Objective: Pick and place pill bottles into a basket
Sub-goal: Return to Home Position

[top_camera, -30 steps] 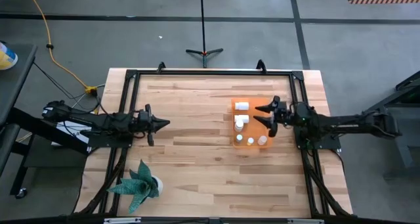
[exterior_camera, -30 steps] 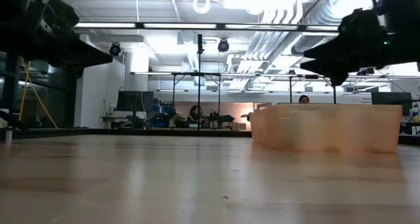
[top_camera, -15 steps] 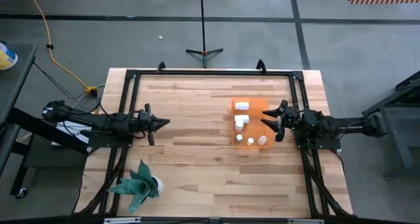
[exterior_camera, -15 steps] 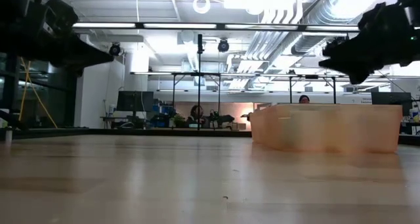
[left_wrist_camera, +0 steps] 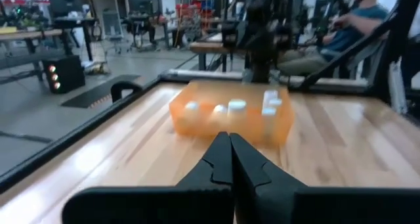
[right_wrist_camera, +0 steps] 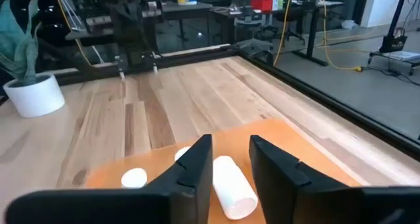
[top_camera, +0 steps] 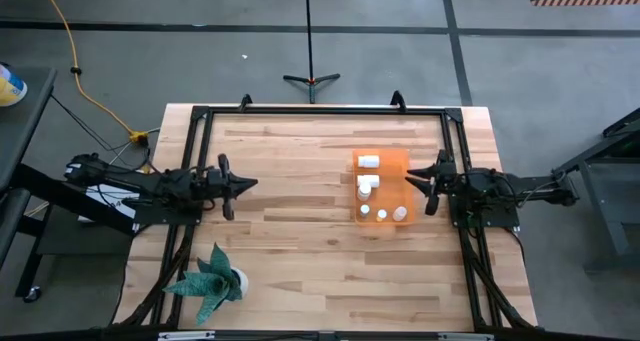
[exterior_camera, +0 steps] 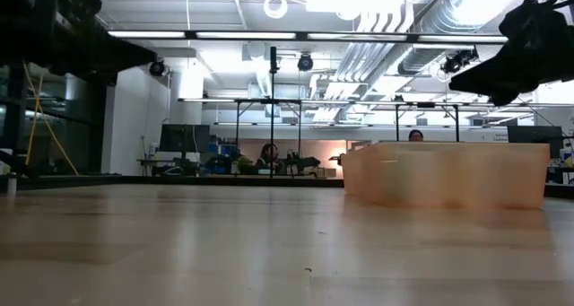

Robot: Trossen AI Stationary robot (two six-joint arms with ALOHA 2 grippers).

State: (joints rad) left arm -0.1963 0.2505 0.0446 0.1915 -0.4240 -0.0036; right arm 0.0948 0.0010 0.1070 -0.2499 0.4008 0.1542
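The orange basket (top_camera: 392, 162) stands on the table's right half and shows in the low view (exterior_camera: 446, 174) and the left wrist view (left_wrist_camera: 197, 116). Several white pill bottles lie or stand in it, among them one at the far end (top_camera: 369, 161), one in the middle (top_camera: 365, 185) and one at the near end (top_camera: 400, 213). My right gripper (top_camera: 418, 181) is open and empty above the basket's right wall; its wrist view (right_wrist_camera: 230, 148) looks down on a lying bottle (right_wrist_camera: 231, 188). My left gripper (top_camera: 252, 184) is shut and empty over the table's left half, pointing at the basket.
A potted plant (top_camera: 214, 279) stands near the table's front left corner. A black rail frame (top_camera: 320, 109) borders the table. A tripod stand (top_camera: 311, 79) is on the floor beyond the far edge. People sit in the room behind (exterior_camera: 267, 153).
My right gripper has drawn back from over the basket toward the table's right edge, staying above the basket's wall. My left gripper has risen a little. The bottles and the basket have stayed where they were.
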